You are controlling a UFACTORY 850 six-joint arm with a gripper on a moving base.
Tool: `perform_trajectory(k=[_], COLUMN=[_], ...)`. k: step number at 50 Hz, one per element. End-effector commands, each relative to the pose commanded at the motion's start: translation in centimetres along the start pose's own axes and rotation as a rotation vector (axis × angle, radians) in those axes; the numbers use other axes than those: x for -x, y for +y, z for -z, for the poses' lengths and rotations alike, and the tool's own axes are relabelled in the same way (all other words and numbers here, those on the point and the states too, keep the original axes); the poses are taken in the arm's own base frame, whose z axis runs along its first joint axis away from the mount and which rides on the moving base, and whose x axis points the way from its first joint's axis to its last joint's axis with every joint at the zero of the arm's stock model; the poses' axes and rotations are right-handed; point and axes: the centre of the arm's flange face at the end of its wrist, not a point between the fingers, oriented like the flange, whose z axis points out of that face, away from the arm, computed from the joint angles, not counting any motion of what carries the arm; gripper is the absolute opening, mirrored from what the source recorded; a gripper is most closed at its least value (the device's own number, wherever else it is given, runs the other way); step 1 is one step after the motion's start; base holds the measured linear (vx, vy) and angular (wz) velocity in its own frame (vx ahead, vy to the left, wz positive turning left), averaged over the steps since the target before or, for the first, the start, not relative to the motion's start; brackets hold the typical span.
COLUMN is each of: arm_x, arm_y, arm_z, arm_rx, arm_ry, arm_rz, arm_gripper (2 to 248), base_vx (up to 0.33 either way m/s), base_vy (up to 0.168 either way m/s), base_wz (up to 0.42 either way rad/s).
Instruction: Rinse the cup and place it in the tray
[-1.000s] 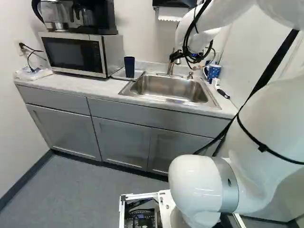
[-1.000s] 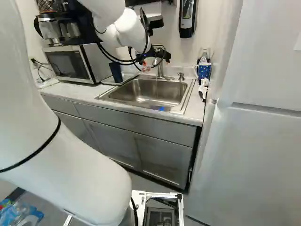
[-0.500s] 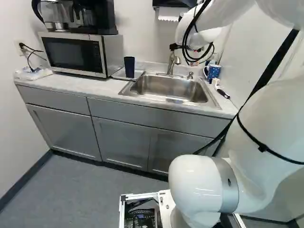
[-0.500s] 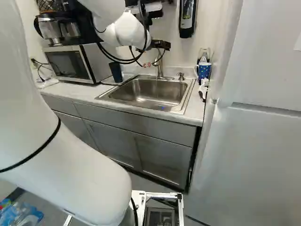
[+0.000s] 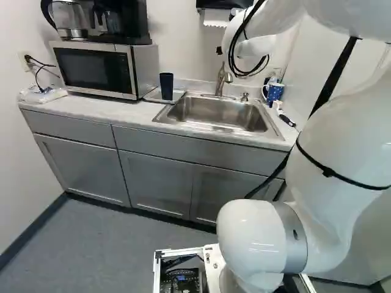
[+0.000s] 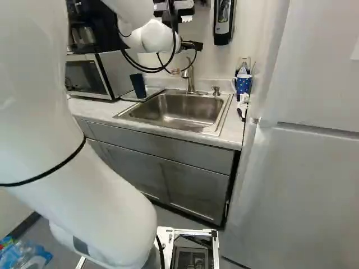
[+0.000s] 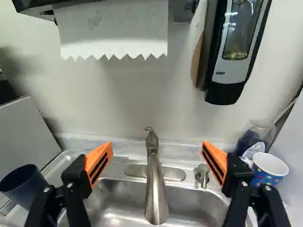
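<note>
My gripper (image 6: 192,45) hangs high by the faucet in the right base view. In the wrist view the gripper (image 7: 157,150) is open, its orange-padded fingers wide apart with nothing held; the faucet (image 7: 155,189) shows beyond, between them. A dark blue cup (image 5: 166,86) stands upright on the tray (image 5: 151,96), between microwave and sink. That dark cup (image 7: 24,183) shows beyond and outside one finger. A blue dotted cup (image 5: 275,92) stands behind the sink's other end; in the wrist view the dotted cup (image 7: 268,169) is partly hidden by the other finger.
The steel sink (image 5: 217,113) is set in the counter (image 5: 122,111). A microwave (image 5: 98,69) carries a coffee maker (image 5: 125,21). Soap dispenser (image 7: 235,52) and paper towel holder (image 7: 113,28) hang above the sink. A brush (image 5: 286,119) lies near the dotted cup. A fridge (image 6: 303,168) stands at the right.
My gripper has risen from in front of the faucet, uncovering it in the left base view. The arm's lower links have also shifted. Cups, tray and base stay put.
</note>
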Motion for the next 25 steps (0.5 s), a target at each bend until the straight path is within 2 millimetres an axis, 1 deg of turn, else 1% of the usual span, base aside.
perform_trajectory(k=[25], arm_x=[-0.5], arm_y=[-2.2], arm_z=[-4.8], arm_rx=[-0.037], arm_ry=[0.008], arm_rz=[0.005], arm_gripper=[247], base_vx=[0.000], base_vy=[0.000], base_wz=[0.000])
